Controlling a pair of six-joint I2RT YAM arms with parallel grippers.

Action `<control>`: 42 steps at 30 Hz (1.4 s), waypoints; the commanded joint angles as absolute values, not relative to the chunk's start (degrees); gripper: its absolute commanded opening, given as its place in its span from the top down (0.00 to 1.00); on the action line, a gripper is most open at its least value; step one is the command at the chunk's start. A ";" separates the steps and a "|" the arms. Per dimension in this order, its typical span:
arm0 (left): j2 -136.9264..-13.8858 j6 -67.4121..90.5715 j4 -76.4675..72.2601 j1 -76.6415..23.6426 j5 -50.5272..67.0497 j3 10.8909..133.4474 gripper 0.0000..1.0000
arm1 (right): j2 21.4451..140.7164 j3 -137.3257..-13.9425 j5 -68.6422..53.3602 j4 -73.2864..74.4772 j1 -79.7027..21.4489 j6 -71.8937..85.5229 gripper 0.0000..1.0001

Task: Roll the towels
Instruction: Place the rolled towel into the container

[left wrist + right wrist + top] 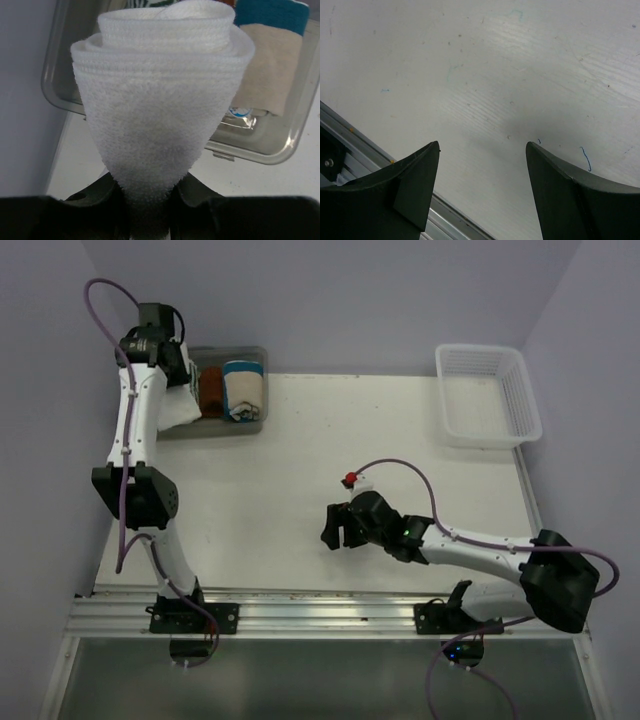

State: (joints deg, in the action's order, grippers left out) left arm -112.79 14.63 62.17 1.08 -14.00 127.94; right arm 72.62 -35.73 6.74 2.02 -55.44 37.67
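Tabletop edge: white towel over tray

White arms, black joints, purple cables

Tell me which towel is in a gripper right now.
The plain white towel: the left gripper pinches it by the tray. The rust-brown towel and the cream towel with a teal band lie in the tray, ungripped.

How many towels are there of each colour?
White towel: 1
Rust-brown towel: 1
Cream towel with teal band: 1
Green-and-white striped towel: 1 (only a sliver shows behind the white one)
Total: 4 towels
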 commanded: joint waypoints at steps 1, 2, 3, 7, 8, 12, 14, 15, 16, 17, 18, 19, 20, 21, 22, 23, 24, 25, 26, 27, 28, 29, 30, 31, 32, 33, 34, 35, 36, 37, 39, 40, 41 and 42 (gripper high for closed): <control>-114.42 9.85 56.61 3.69 -18.89 129.55 0.94 | 74.35 -39.20 6.24 4.92 -55.20 38.59 0.26; -115.22 9.58 56.60 4.39 -20.38 130.68 0.94 | 74.88 -39.72 6.24 5.53 -55.20 37.89 0.26; -116.01 9.15 56.60 4.83 -21.26 131.48 0.94 | 76.10 -40.77 6.50 6.84 -55.20 37.45 0.26; -120.13 7.91 54.24 6.59 -23.46 134.73 0.94 | 79.62 -43.41 5.80 8.44 -55.02 36.13 0.26; -121.02 7.56 53.79 7.03 -24.86 135.43 0.94 | 80.41 -44.11 5.45 8.79 -55.02 35.95 0.26; -125.59 6.51 51.95 7.73 -25.75 138.43 0.93 | 84.63 -48.41 4.22 11.15 -54.84 35.07 0.27; -127.26 6.42 49.93 8.35 -25.23 138.16 0.93 | 86.83 -49.91 4.04 12.21 -54.76 34.54 0.27; -127.79 6.24 48.44 8.52 -24.88 137.99 0.93 | 87.44 -51.05 4.13 13.09 -54.84 34.37 0.27; -128.66 6.15 47.82 8.70 -24.26 137.81 0.93 | 88.58 -51.67 4.13 13.53 -54.76 34.19 0.27; -129.11 6.07 47.12 9.31 -22.78 137.55 0.93 | 89.20 -52.20 4.13 13.97 -54.76 34.10 0.27; -129.72 5.46 45.72 9.75 -22.15 137.11 0.93 | 89.64 -53.34 4.13 14.93 -54.84 34.01 0.27; -129.99 5.19 44.92 10.02 -21.71 136.41 0.93 | 90.26 -53.78 4.13 15.38 -54.84 33.75 0.27; -130.34 4.84 44.22 10.54 -21.01 136.23 0.93 | 91.13 -54.31 4.13 15.73 -54.84 33.66 0.27; -130.60 4.57 43.25 10.81 -20.40 136.32 0.93 | 91.66 -55.27 4.30 16.52 -54.76 33.66 0.27; -131.04 4.40 42.81 11.59 -19.69 136.23 0.93 | 92.10 -55.81 4.31 16.87 -54.84 33.40 0.27; -131.22 4.39 42.28 11.95 -18.38 136.32 0.93 | 93.07 -56.33 4.22 17.31 -54.76 33.31 0.27; -131.39 4.22 41.84 12.48 -17.93 136.32 0.94 | 93.51 -57.56 4.22 18.18 -54.76 33.22 0.27; -131.66 3.96 40.70 12.83 -17.84 136.32 0.94 | 94.04 -58.00 4.13 18.54 -54.76 32.96 0.27; -131.92 3.61 40.35 13.44 -18.54 136.58 0.94 | 94.56 -58.53 4.13 18.81 -54.84 32.87 0.27; -132.18 2.82 40.08 13.62 -19.07 136.84 0.94 | 95.44 -59.32 3.96 19.07 -54.76 32.78 0.27; -132.62 2.64 39.12 13.97 -19.25 137.11 0.94 | 95.88 -59.76 3.69 19.25 -54.76 32.61 0.27; -132.89 2.38 38.33 14.06 -19.34 136.94 0.94 | 96.41 -60.11 3.52 19.42 -54.84 32.52 0.27; -133.33 2.20 36.15 14.24 -19.16 136.41 0.94 | 97.37 -60.81 3.17 19.42 -54.84 32.52 0.27; -133.77 1.76 35.51 14.33 -18.73 135.19 0.94 | 97.90 -61.08 2.82 19.42 -54.84 32.43 0.27; -134.38 1.24 35.68 14.33 -17.59 135.35 0.94 | 98.35 -61.43 2.55 19.42 -54.76 32.61 0.28; -135.60 1.06 36.21 14.41 -17.32 135.53 0.94 | 99.31 -61.96 2.11 19.42 -54.84 32.61 0.28; -136.14 1.05 36.56 14.33 -17.23 135.35 0.94 | 99.58 -62.22 2.02 19.42 -54.76 32.87 0.28; -136.32 0.97 36.82 14.33 -16.88 135.18 0.94 | 99.93 -62.40 1.93 19.51 -54.84 32.87 0.28; -136.41 0.53 36.74 14.33 -16.88 134.57 0.94 | 100.19 -62.75 1.76 19.51 -54.76 32.96 0.28; -136.41 0.27 36.56 14.33 -16.96 133.26 0.94 | 100.54 -62.93 1.67 19.69 -54.84 32.96 0.28; -136.41 -1.56 36.39 14.33 -16.53 132.37 0.94 | 100.72 -63.28 1.67 19.77 -54.76 32.78 0.28; -137.02 -1.84 36.65 14.41 -16.18 132.54 0.94 | 100.90 -63.37 1.67 19.86 -54.84 32.61 0.28; -137.46 -2.54 37.00 14.33 -15.30 132.89 0.94 | 100.99 -63.46 1.67 19.95 -54.84 32.43 0.28; -138.51 -2.64 37.52 14.33 -14.77 133.24 0.94 | 100.99 -63.72 1.67 20.30 -54.76 32.34 0.28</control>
